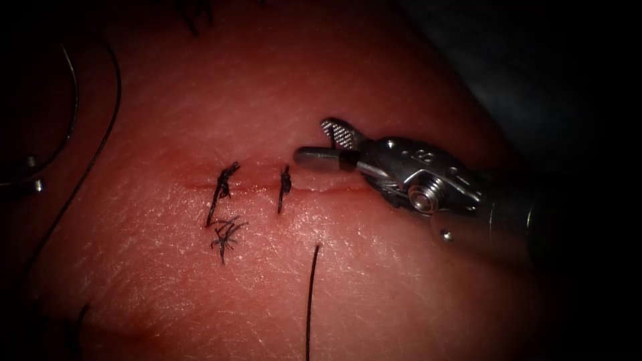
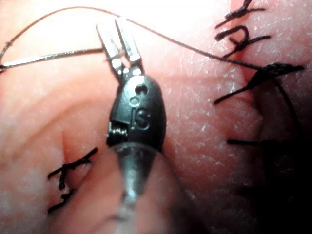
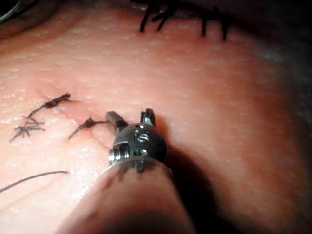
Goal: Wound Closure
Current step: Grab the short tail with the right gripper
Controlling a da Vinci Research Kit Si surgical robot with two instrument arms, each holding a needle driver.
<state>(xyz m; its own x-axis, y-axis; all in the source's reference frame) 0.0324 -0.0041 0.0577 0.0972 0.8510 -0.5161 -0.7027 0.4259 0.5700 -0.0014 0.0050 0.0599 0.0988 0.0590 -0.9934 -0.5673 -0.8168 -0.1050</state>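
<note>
1. Right tool (image 1: 319, 142): fingers parted, gripping nothing, at the 3 o'clock end of the cut (image 1: 267, 188) in the tissue (image 1: 374, 281).
2. Left tool (image 2: 118, 35): fingers closed on the needle (image 2: 48, 57), near its end; needle lies outside the tissue.
3. Thread (image 2: 195, 48) runs from the fingers toward the stitches (image 1: 224, 190).

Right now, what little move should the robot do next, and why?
Probably carry the needle over to the cut's unstitched right stretch. The left tool grips the needle near one end, out of the tissue. Two stitches already cross the cut, and the right tool sits by that stretch, jaws open, holding nothing.
</note>
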